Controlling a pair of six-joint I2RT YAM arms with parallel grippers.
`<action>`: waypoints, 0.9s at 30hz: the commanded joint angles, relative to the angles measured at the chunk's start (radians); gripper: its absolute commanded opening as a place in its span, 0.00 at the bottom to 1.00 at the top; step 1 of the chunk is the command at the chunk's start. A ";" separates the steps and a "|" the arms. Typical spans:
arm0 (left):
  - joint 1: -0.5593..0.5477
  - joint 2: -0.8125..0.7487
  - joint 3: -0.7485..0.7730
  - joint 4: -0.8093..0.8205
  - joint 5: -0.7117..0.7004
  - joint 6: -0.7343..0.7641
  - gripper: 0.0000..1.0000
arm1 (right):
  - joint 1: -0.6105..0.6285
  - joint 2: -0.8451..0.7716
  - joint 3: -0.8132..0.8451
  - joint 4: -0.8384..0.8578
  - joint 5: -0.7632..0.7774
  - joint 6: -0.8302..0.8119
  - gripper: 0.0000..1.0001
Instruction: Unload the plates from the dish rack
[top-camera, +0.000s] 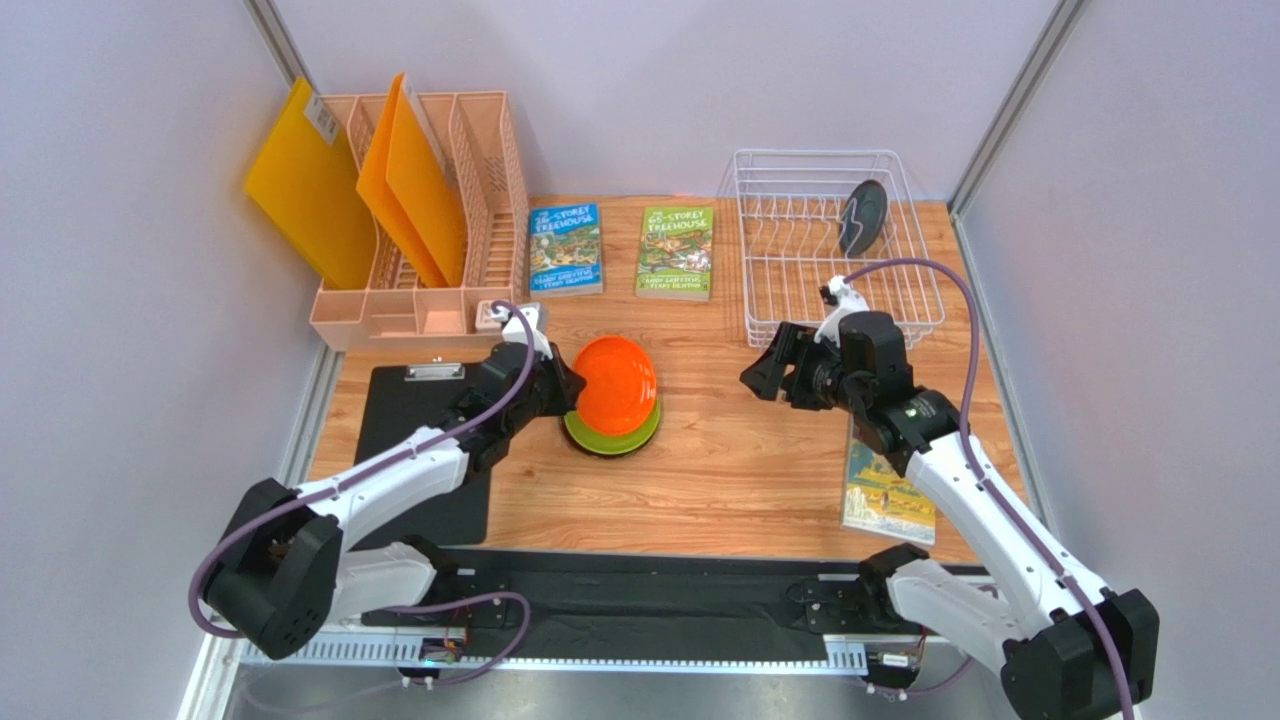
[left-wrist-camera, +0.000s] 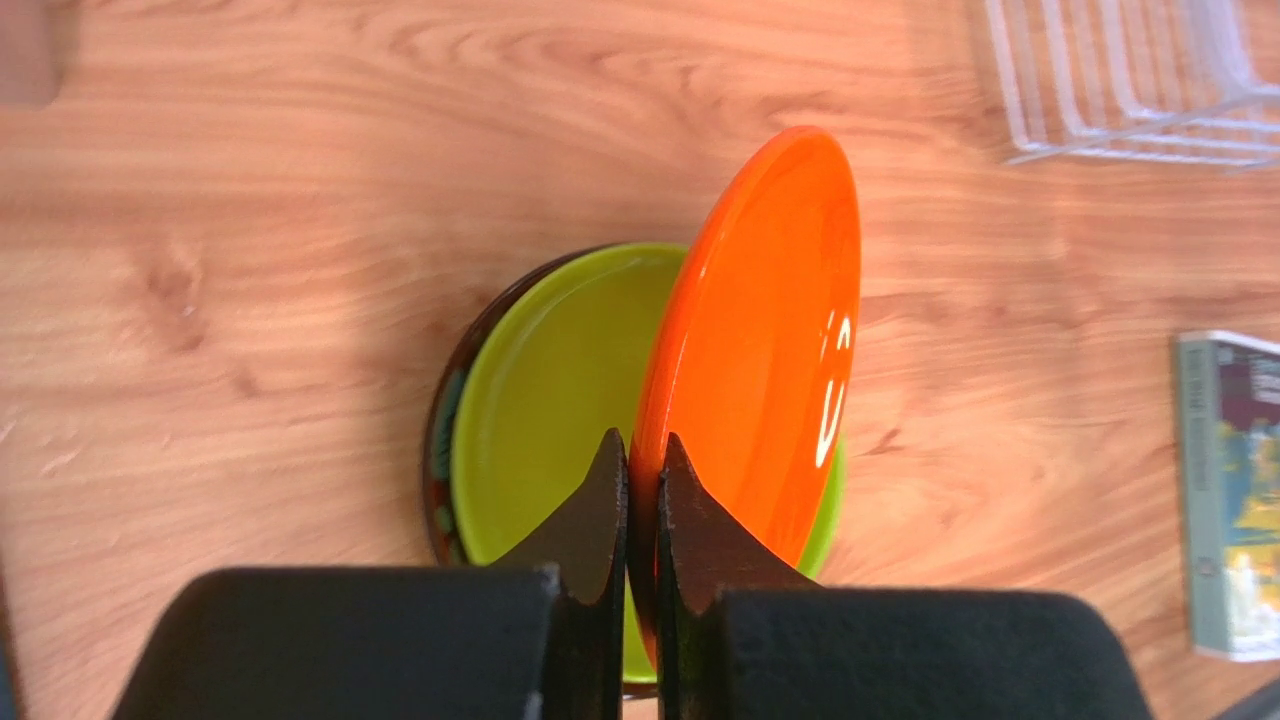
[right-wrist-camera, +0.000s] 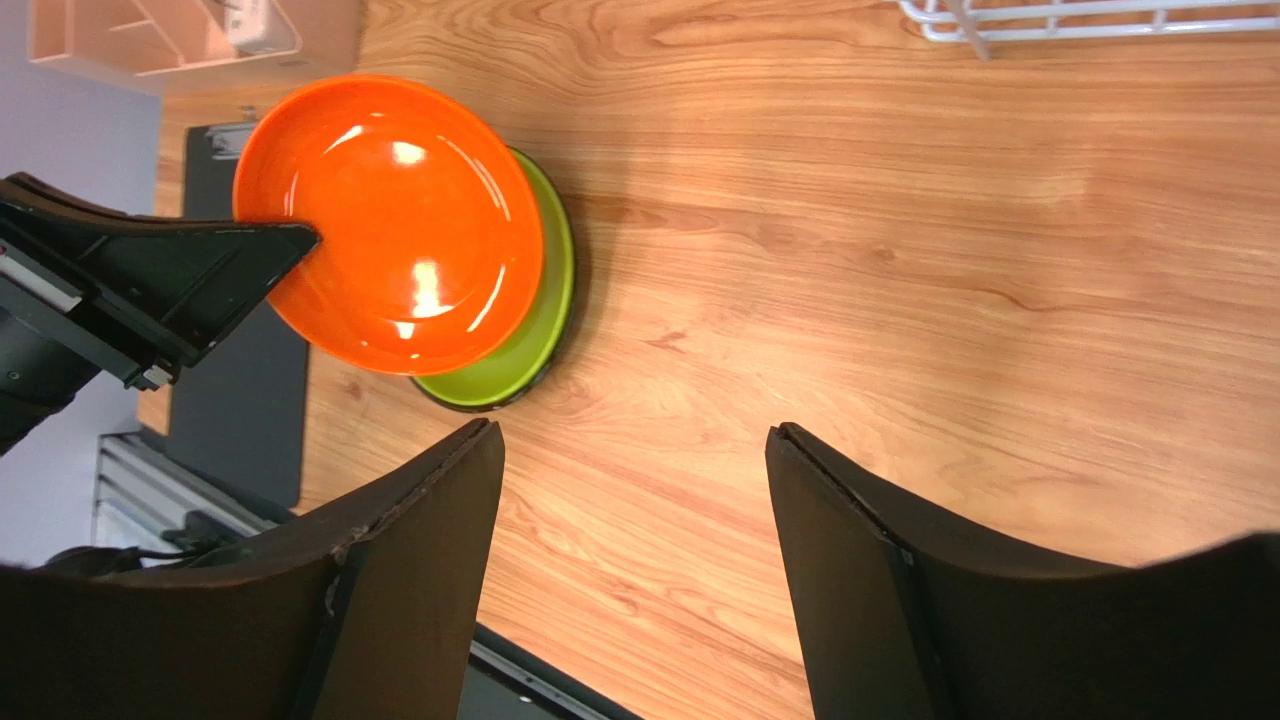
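Tabletop (top-camera: 721, 480) of pale wood carries everything. At its back left stands a peach organiser (top-camera: 451, 285) with yellow folders (top-camera: 308, 188) leaning in it. At the back right sits the white wire dish rack (top-camera: 781, 255), and in its far right part one dark teal plate (top-camera: 863, 215) stands on edge among the prongs. A black clipboard (top-camera: 428, 465) lies flat at the near left, partly under the left arm. Two books (top-camera: 565, 248) lie side by side between organiser and rack, and a third book (top-camera: 887, 488) lies near the right arm.

Near the middle of the table is a small stack: the lime green plate (left-wrist-camera: 549, 390) lies flat on the dark red plate (left-wrist-camera: 443, 450), of which only a rim shows. Above them the orange plate (left-wrist-camera: 766, 330) is tilted – the left gripper (left-wrist-camera: 643, 450) is clenched on its near rim, a finger on each face. The right gripper (right-wrist-camera: 631, 435) hangs over bare wood between the stack and the rack – jaws spread wide, nothing between them.
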 joint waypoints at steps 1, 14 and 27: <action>0.011 0.024 -0.033 0.001 -0.021 0.013 0.00 | -0.012 -0.017 0.047 -0.050 0.093 -0.046 0.70; 0.011 0.057 -0.044 -0.036 0.006 -0.018 0.31 | -0.064 0.049 0.189 -0.129 0.298 -0.140 0.73; 0.011 0.013 -0.053 -0.131 -0.027 0.018 0.59 | -0.196 0.199 0.347 -0.104 0.506 -0.132 0.80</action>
